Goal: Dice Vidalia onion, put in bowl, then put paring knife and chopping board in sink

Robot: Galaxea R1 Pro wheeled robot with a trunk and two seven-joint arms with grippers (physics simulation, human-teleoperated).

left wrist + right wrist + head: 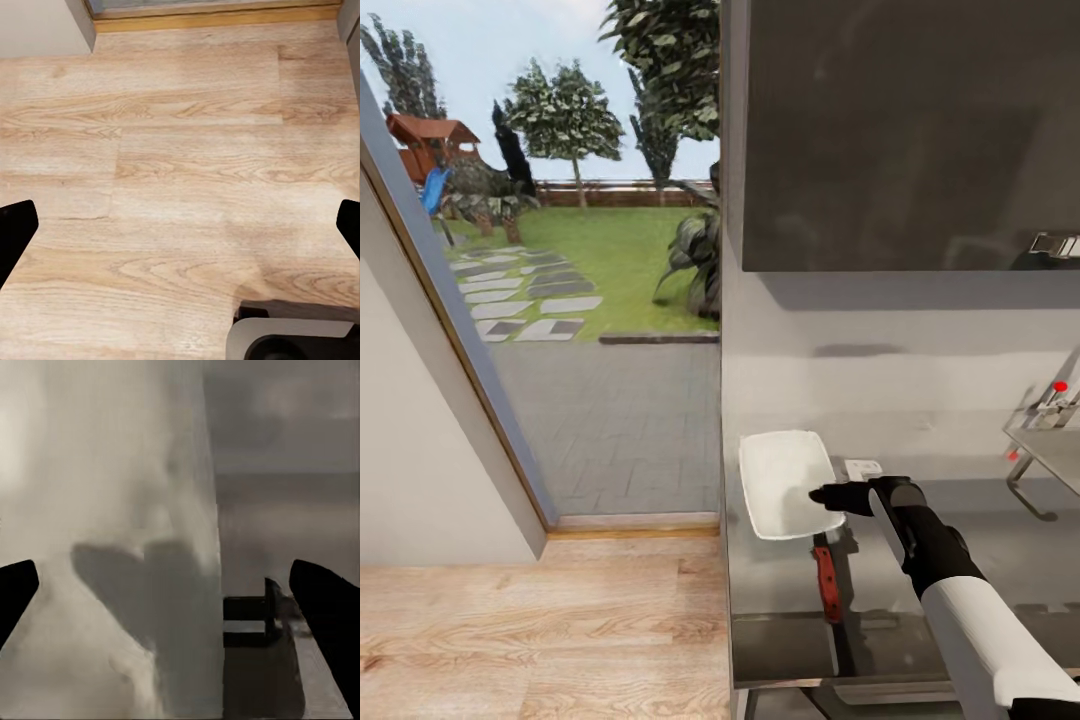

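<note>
Bowl, white and square, sits on the grey countertop near its window end; the right gripper hovers over the bowl's near corner, fingers spread wide and empty. Beside the bowl, nearer the counter's front edge, lies a red-handled knife. Well to the right of the bowl, the sink with its red-knobbed tap. The left gripper, fingers wide apart and empty, faces the wood floor.

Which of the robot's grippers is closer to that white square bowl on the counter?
The right. The right gripper is open at the bowl, right at its edge. The left gripper hangs open over the wood floor, away from the counter.
</note>
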